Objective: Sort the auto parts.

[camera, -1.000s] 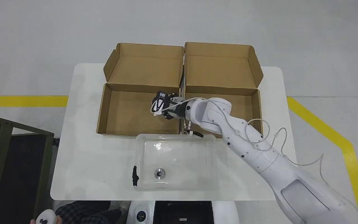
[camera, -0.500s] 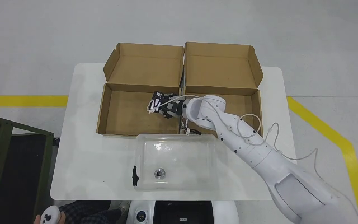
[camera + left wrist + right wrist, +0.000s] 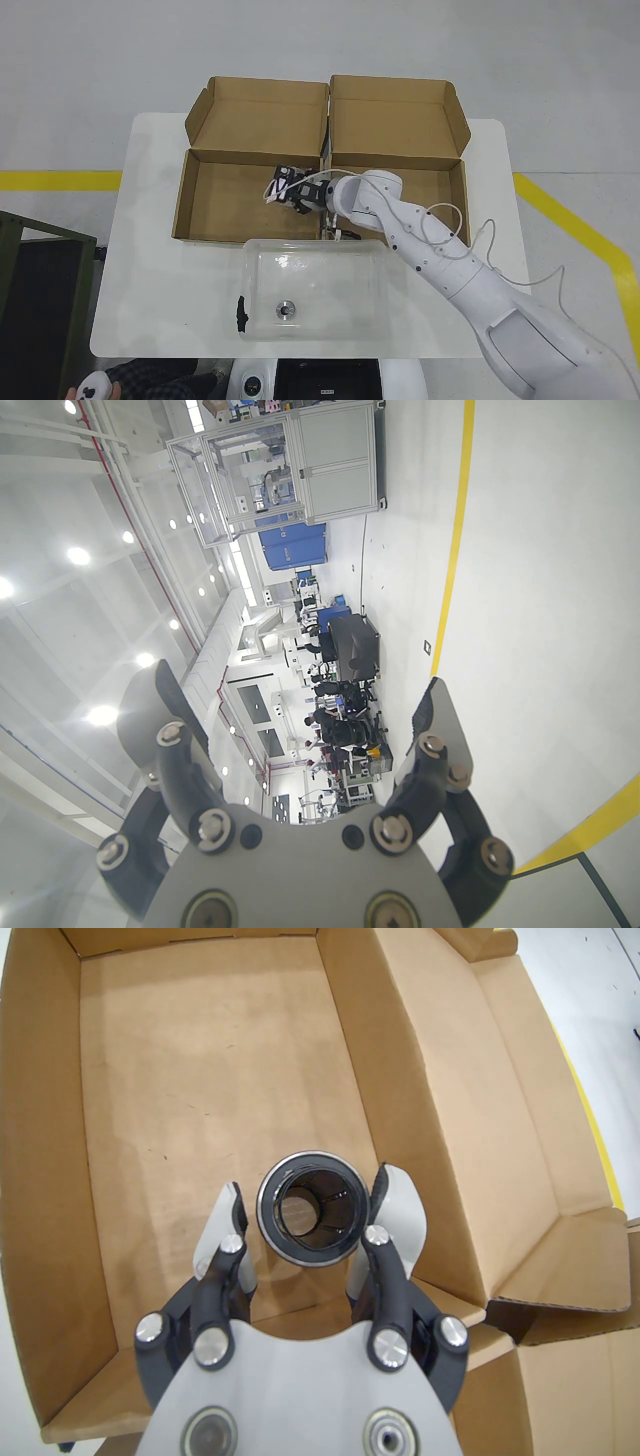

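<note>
A black cylindrical sleeve with a metal rim [image 3: 342, 1215] sits end-on between the fingers of my right gripper [image 3: 307, 1195], low over the floor of the left cardboard box [image 3: 200, 1078]. The gripper is open: one finger [image 3: 395, 1198] stands at the sleeve's side and the other finger [image 3: 230, 1213] has a small gap to it. In the top view the right gripper [image 3: 285, 185] is over the near right part of the left box [image 3: 215, 205]. My left gripper [image 3: 300, 695] is open, holds nothing and points out into the room.
The right cardboard box [image 3: 445, 195] stands beside the left one, both with lids folded back. A clear plastic bin [image 3: 345, 270] in front of them holds a small round metal part [image 3: 286, 310]. A black part [image 3: 240, 315] lies at the bin's left edge.
The right gripper shifted slightly left and farther into the left box, then held nearly still. The bin's parts have not moved.
</note>
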